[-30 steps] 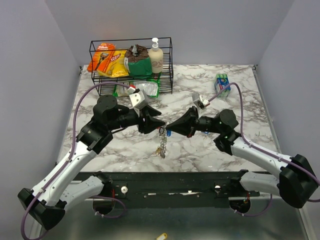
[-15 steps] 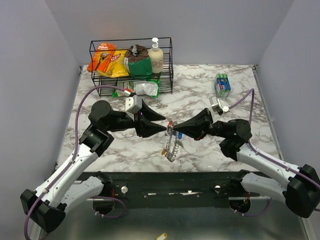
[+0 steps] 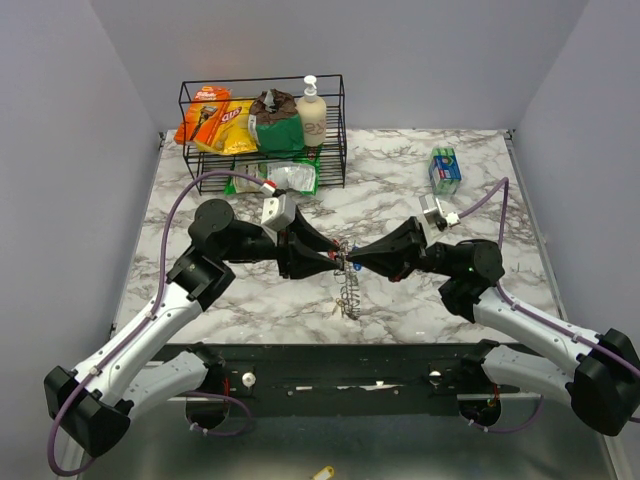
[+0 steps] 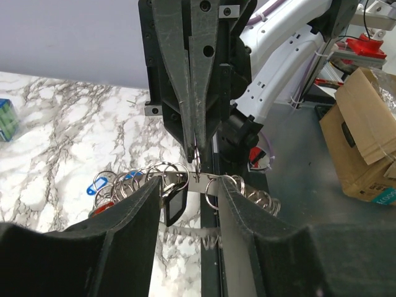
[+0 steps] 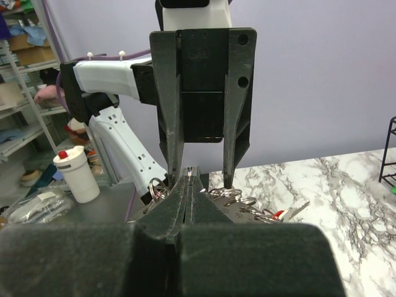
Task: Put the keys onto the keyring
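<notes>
**Ring held up between two pincers**

We see the right pincer point(image 3: 352, 263) squeezed shut on the keyring point(image 4: 209, 180). It holds the ring above the worktop point(image 3: 400, 190) at the frame's centre, so the keys point(image 3: 347, 297) dangle free. The left pincer point(image 4: 189, 185) faces it, about half open, fingers straddling the wire and gripping nothing; we judge it is there to steady the ring. Print on the snack bags point(image 3: 225, 122) in the rack point(image 3: 262, 80), upper left, is too small to read.
</notes>
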`<state>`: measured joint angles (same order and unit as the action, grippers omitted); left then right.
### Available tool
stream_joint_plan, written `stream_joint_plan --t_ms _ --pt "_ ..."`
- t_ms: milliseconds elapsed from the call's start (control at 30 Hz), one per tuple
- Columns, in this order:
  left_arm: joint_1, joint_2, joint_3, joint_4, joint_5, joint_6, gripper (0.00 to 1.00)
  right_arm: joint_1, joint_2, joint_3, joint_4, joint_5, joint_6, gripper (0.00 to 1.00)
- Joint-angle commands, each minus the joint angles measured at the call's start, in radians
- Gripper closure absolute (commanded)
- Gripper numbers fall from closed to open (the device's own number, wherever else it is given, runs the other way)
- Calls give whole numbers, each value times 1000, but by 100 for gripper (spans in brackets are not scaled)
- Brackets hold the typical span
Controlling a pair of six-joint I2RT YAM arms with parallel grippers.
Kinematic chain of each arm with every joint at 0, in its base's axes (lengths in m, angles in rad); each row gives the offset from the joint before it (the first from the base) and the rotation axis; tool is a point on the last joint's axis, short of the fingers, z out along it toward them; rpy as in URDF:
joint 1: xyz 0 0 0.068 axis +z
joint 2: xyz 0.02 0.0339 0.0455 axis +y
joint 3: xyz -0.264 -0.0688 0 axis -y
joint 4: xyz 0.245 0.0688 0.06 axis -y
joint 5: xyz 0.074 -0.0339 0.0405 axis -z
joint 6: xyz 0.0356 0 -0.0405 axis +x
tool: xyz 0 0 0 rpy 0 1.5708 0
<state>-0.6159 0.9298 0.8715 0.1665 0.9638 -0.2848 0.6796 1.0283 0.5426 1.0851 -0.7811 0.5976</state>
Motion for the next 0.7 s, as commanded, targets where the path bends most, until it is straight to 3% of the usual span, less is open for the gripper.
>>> stream_joint_plan --t_ms 0,167,667 --pt "-5 6 34 -28 -25 26 55 3 -14 -1 79 14 1 99" --pt "-5 9 31 -18 -36 21 62 3 -17 -3 82 20 1 99" --pt "-24 24 17 61 -45 -31 64 2 -19 -10 98 36 7 99"
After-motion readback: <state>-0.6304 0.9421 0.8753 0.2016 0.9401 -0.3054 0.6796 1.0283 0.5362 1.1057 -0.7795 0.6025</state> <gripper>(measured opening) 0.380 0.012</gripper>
